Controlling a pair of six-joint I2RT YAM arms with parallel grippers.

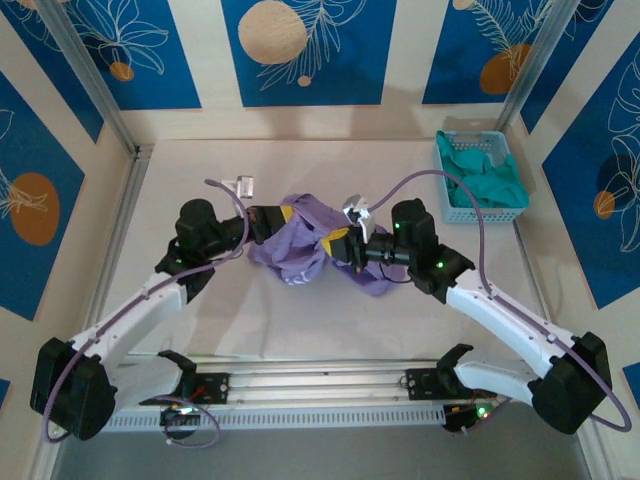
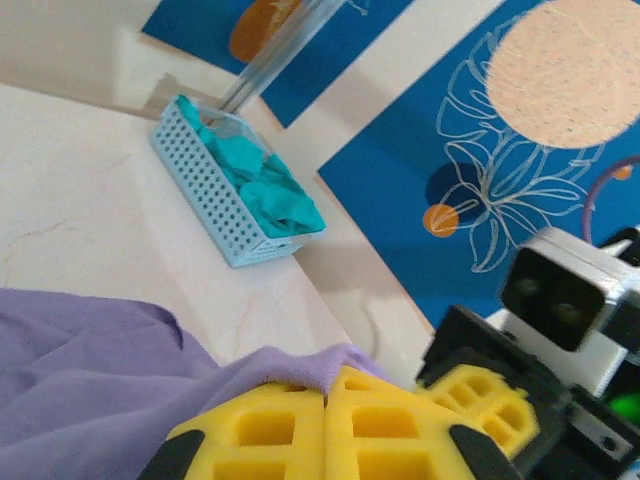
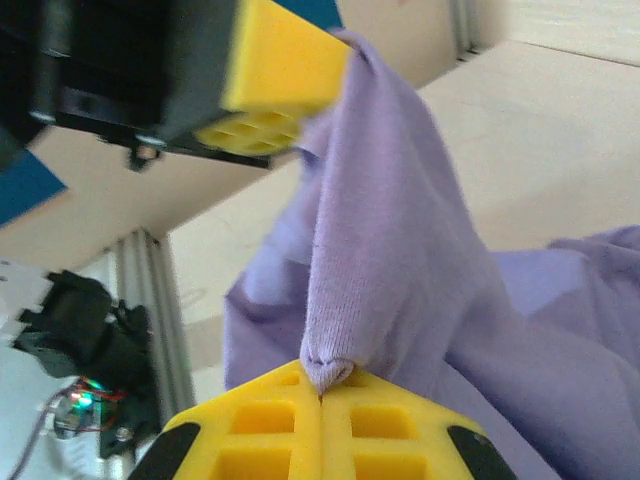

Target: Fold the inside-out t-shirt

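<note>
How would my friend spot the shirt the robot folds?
Look at the middle of the pale table. The crumpled light purple cotton t-shirt is there, pinched by the left claw and right claw. The other cloth, a teal-green garment, sits in a light blue basket at the far right corner.

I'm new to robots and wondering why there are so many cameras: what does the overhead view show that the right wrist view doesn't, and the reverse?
Overhead: the whole table and, at its far right, the light blue basket of teal garments. Right wrist: up close, the right gripper shut on a pinched fold of the lavender t-shirt. Both: that t-shirt, bunched between the right gripper and the left gripper.
</note>
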